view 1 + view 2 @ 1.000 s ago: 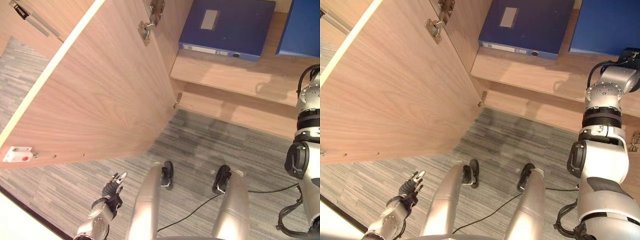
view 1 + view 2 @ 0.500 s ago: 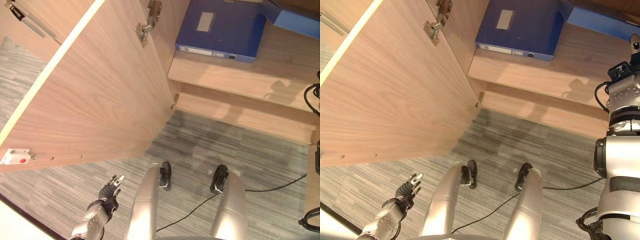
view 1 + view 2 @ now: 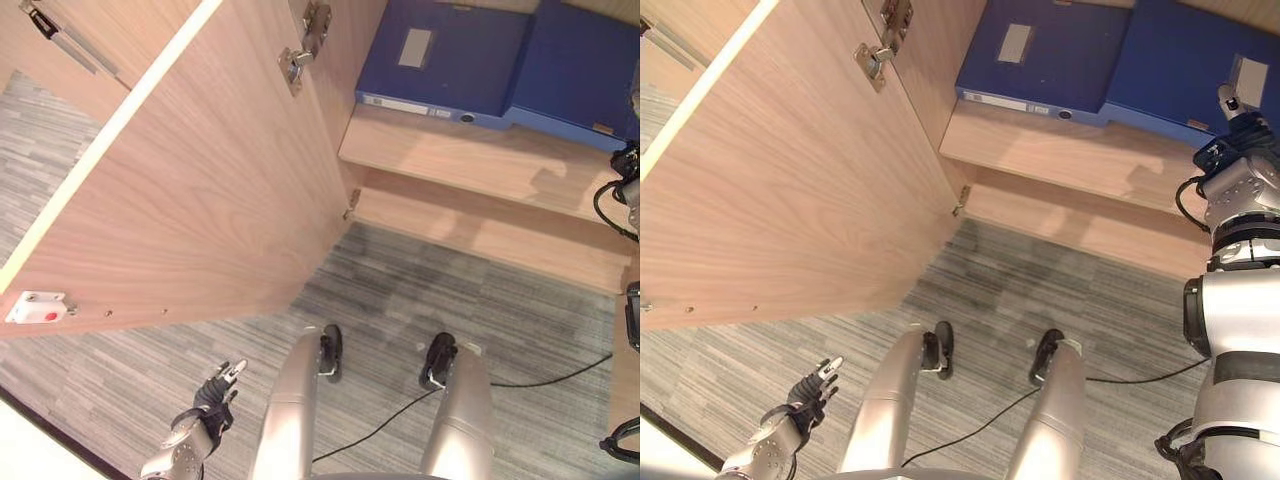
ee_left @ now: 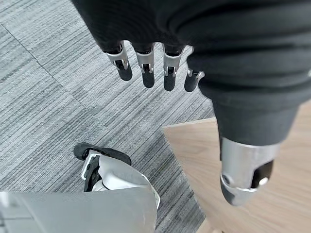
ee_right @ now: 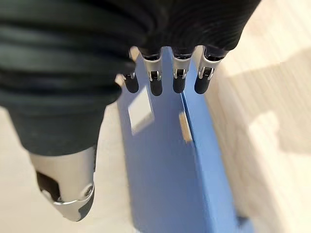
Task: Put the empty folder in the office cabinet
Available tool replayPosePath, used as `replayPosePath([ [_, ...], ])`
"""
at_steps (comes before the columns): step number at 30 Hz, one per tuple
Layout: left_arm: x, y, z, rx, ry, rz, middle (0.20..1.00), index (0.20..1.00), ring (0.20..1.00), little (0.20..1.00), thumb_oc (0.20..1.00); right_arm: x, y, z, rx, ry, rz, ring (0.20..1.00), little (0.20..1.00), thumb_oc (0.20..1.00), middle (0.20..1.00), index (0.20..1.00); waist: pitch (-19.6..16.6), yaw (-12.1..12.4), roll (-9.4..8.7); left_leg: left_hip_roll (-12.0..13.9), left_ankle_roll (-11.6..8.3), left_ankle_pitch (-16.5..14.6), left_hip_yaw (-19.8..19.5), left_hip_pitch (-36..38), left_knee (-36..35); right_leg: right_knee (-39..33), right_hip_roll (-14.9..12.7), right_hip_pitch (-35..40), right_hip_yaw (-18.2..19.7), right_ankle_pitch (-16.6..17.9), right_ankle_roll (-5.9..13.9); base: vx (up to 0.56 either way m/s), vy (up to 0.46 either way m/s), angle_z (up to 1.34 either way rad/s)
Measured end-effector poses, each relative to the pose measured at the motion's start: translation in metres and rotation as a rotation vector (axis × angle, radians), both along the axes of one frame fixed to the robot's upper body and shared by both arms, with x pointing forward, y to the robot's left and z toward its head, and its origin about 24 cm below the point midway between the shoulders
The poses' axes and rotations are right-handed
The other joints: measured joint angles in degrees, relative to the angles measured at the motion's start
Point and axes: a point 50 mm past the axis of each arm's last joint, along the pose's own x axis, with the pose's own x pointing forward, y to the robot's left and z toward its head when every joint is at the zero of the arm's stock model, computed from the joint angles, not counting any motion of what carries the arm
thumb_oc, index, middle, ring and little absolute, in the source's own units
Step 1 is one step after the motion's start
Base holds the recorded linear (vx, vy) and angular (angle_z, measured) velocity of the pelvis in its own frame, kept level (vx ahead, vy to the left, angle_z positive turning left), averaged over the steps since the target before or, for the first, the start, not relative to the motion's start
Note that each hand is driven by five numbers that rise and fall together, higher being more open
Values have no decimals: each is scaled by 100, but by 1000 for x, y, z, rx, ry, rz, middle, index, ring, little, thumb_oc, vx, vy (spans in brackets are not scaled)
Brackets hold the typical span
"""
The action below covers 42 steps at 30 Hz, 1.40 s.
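The open cabinet door (image 3: 190, 190) takes up the left of the scene, swung out over the grey carpet floor (image 3: 450, 290). To its right the wooden cabinet shelf (image 3: 470, 165) now carries two blue folders lying flat and side by side: the one with a pale label (image 3: 440, 55) on the left, and the empty folder (image 3: 580, 75) touching its right edge. Half a second ago that second folder was only a tilted corner at the far right; now it rests squarely on the shelf, so the placing looks essentially done. The right hand (image 5: 167, 73) hovers over the empty folder with fingers straight, released, gripping nothing. The left hand (image 4: 150, 70) hangs low near the floor on the left, fingers relaxed and empty.
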Motion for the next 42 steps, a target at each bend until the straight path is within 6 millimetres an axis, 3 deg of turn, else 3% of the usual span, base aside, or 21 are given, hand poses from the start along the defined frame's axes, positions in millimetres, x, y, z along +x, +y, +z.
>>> replayPosePath([
  [3,0,2,1,8,-9,-42,1000,1000,1000,1000,1000,0,1,15,-304,218,29,1000,1000,1000,1000,1000,-11,31,-19,0,-1,1,-1,-3,-2,-8,-1,2,-3,15,14,0,0,0],
  [8,-5,9,-2,33,14,-68,1000,1000,1000,1000,1000,-1,0,28,-611,418,31,1000,1000,1000,1000,1000,-79,88,-125,0,-11,7,-4,0,-48,-44,-1,4,-24,17,18,0,0,0],
  [13,-9,9,-4,35,25,-75,1000,1000,1000,1000,1000,7,17,53,-1047,605,33,1000,1000,1000,1000,1000,-93,68,-144,0,-11,8,3,-3,-90,-115,4,15,-34,62,64,0,0,0],
  [17,-15,9,-6,30,36,-81,1000,1000,1000,1000,1000,22,55,66,-1298,553,151,1000,1000,1000,1000,1000,-151,-31,-218,0,-11,9,19,2,-161,-217,15,23,-48,88,85,0,0,0],
  [21,-11,7,-3,21,11,-89,1000,1000,1000,1000,1000,27,69,68,-1418,553,170,1000,1000,1000,1000,1000,-157,-26,-228,0,-8,9,48,12,-206,-301,20,32,-48,125,102,-8,10,-3],
  [24,-8,7,-1,19,-7,-60,1000,1000,1000,1000,1000,33,94,75,-1533,492,181,1000,1000,1000,1000,1000,-157,-66,-227,7,7,1,97,21,-226,-338,28,4,-11,143,99,1,8,-6],
  [30,-4,13,3,35,-34,19,1000,1000,1000,1000,1000,26,147,108,-1823,247,45,1000,1000,1000,1000,1000,-155,-63,-213,10,12,-2,113,16,-259,-380,35,-8,-10,141,79,1,1,-1],
  [36,-3,16,5,48,-50,60,1000,1000,1000,1000,1000,16,159,129,-1857,117,-87,1000,1000,1000,1000,1000,-148,-21,-199,9,17,-5,107,6,-286,-399,34,-7,-22,137,76,0,0,0],
  [40,-2,13,5,43,-56,56,1000,1000,1000,1000,1000,30,164,116,-1855,200,-66,1000,1000,1000,1000,1000,-126,88,-130,10,16,-5,102,6,-288,-395,34,-7,-28,137,74,0,0,0],
  [42,-2,13,5,49,-57,61,1000,1000,1000,1000,1000,37,178,113,-1890,211,-43,1000,1000,1000,1000,1000,-91,165,-65,9,15,-4,100,3,-290,-395,28,-5,-31,138,75,0,0,0],
])
